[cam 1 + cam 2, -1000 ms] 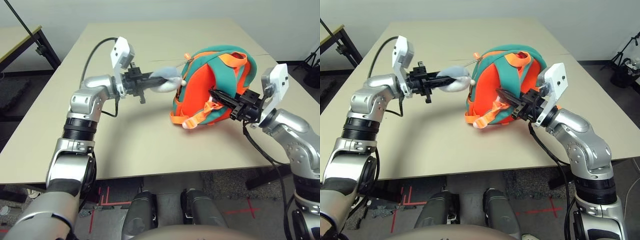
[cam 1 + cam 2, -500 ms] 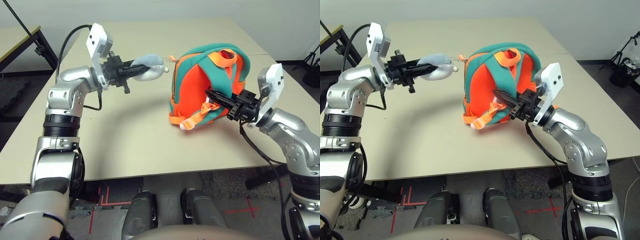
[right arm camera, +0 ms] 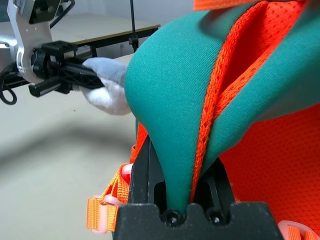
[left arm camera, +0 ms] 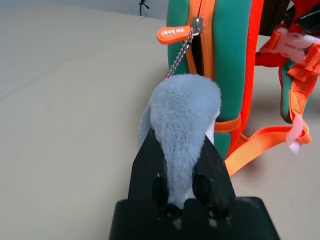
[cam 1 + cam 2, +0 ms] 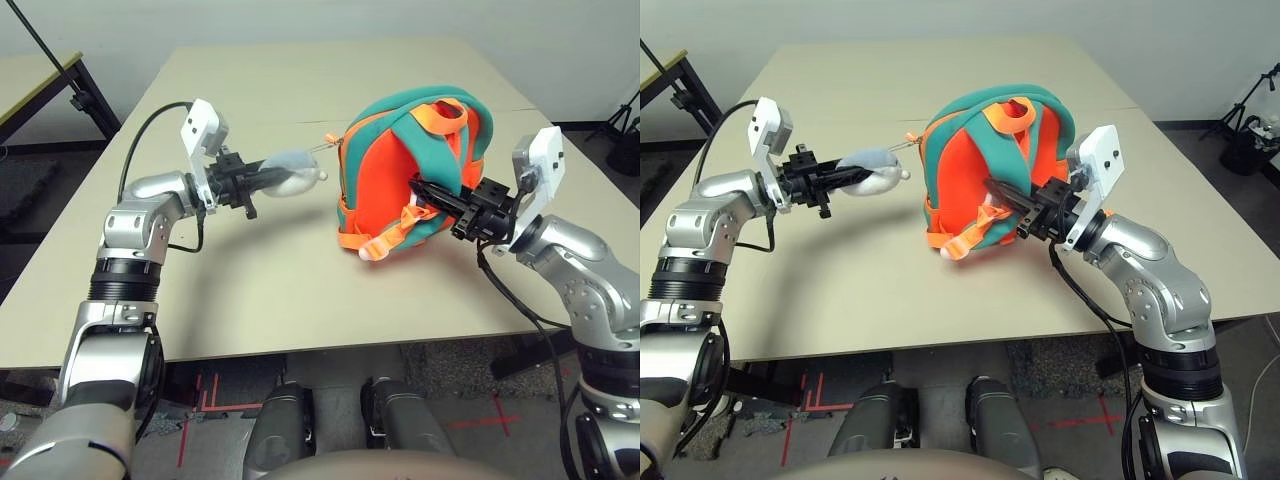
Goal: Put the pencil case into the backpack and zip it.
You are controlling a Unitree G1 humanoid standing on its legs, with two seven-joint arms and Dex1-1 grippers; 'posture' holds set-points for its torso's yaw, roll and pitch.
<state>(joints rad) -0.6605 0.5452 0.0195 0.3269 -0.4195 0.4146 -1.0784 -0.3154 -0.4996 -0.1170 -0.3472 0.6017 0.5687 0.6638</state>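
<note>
The orange and teal backpack (image 5: 395, 170) stands on the table near its middle. My left gripper (image 4: 181, 145) is shut on the grey plush charm (image 4: 182, 107), held above the table to the left of the backpack. A thin chain (image 4: 179, 57) runs from the charm to the zipper slider beside an orange pull tab (image 4: 174, 34). From the right side, my right gripper (image 3: 182, 165) is shut on a teal shoulder strap (image 3: 200, 95). The pencil case is out of view.
Loose orange webbing with a pale buckle (image 5: 375, 248) hangs at the backpack's front. Bare beige table (image 5: 250, 290) lies in front of and behind the backpack. A second table (image 5: 40, 75) stands far left; a dark stand (image 5: 625, 110) is past the right edge.
My left gripper has carried the charm leftward, away from the backpack, rising and then dropping lower. The right gripper has kept its hold on the strap, barely moving.
</note>
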